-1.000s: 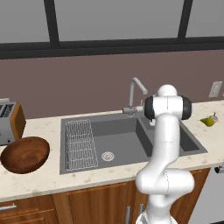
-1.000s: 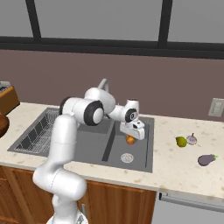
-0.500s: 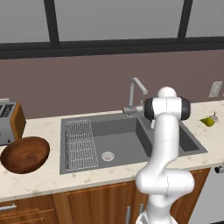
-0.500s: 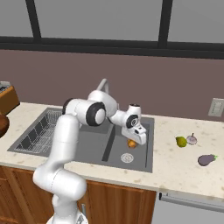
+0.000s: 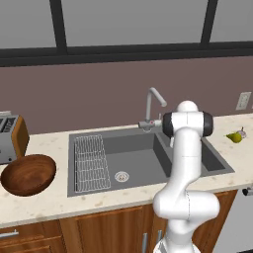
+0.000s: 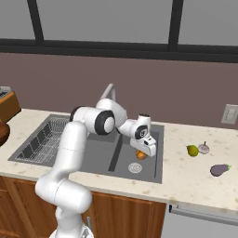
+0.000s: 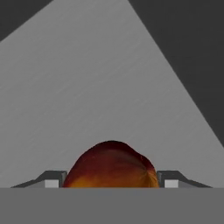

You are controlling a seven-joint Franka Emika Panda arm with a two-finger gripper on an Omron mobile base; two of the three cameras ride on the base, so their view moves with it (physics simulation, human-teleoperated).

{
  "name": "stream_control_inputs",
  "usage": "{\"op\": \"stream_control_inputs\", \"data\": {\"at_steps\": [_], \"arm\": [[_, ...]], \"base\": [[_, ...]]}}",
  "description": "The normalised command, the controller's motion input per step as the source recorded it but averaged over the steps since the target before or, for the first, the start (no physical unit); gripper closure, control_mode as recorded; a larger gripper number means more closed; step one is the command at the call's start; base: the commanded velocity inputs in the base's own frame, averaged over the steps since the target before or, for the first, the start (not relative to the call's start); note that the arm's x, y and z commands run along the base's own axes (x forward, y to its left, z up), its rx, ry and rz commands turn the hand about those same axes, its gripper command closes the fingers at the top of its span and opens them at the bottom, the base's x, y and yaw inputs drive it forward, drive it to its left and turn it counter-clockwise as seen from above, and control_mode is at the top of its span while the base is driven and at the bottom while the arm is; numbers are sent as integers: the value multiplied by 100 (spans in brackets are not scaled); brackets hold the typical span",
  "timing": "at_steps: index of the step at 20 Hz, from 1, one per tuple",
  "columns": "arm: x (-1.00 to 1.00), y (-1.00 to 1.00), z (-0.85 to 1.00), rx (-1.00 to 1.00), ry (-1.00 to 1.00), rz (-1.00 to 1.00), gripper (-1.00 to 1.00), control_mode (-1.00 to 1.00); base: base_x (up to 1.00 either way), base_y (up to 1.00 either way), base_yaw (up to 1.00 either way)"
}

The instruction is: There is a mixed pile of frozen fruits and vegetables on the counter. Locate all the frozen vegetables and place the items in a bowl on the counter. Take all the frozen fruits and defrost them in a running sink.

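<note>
Gripper (image 6: 141, 156) down inside the smaller right-hand basin of the dark grey matte sink (image 6: 153, 173), jaws clamped on the round orange fruit (image 6: 141, 155). In the hand view, fruit (image 7: 112, 165) wedged between the two dark fingertips (image 7: 52, 180), glossy skin shading from deep red at 12 o'clock to orange near the tips, smooth grey basin floor behind. Round silver drain (image 6: 135, 168) just below the fruit at about 7 o'clock in the right base view.

Beige speckled stone counter (image 6: 195, 180) to the right of the sink, carrying three small pieces: yellow-green pear-shaped fruit (image 6: 192, 150), pale whitish round bulb (image 6: 203, 148) just beside it at 3 o'clock, smooth dark purple eggplant (image 6: 219, 169) near them at 5 o'clock.

Curved silver tap (image 5: 152, 106) behind the sink, wire rack (image 5: 91, 162) lying in the large basin. Wide shallow bowl (image 5: 28, 174) of dark grained wood left of the sink, boxy toaster (image 5: 11, 139) at its 11 o'clock.
</note>
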Motion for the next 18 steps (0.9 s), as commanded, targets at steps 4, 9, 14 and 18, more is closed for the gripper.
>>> {"op": "stream_control_inputs", "data": {"at_steps": [4,9,14,18], "arm": [[4,0,-16,0,-3,0,-100,-100],[-3,3,2,-1,0,0,-100,-100],[-18,0,29,-2,-5,0,-100,-100],[-18,0,47,0,-5,0,-100,-100]], "base": [[0,0,0],[0,0,0],[0,0,0],[0,0,0]]}}
